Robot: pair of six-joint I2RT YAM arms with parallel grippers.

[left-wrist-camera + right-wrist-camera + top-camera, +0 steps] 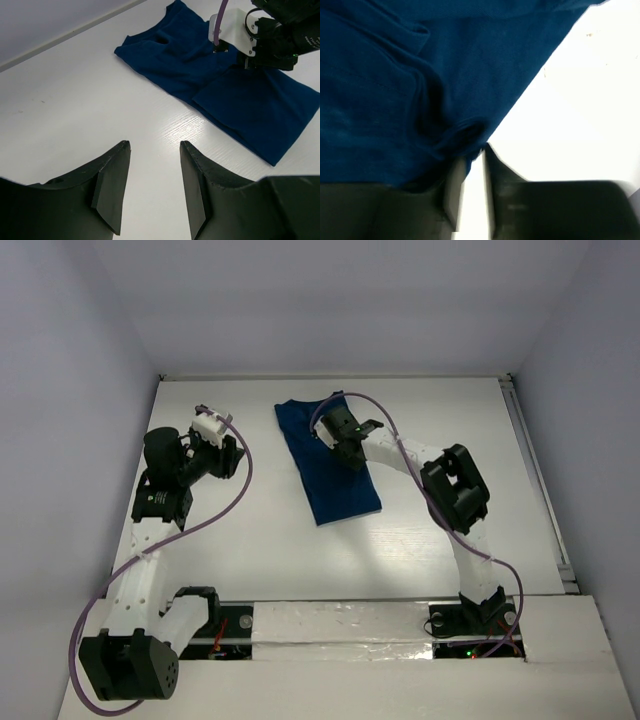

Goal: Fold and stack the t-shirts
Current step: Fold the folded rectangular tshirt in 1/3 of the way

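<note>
Well, the shirt [340, 490] lies part-folded beneath the right gripper [475, 162], whose jaws stand barely parted. The left gripper [152, 150] gapes empty, and more folds remain.

No text, brand or number can be read with any certainty in these views. There is a short line of small white print [311, 43] on the black wrist housing [287, 30] of the right arm, seen from the left wrist camera at the upper right edge. It is too small and blurred to make out a single character.
</note>
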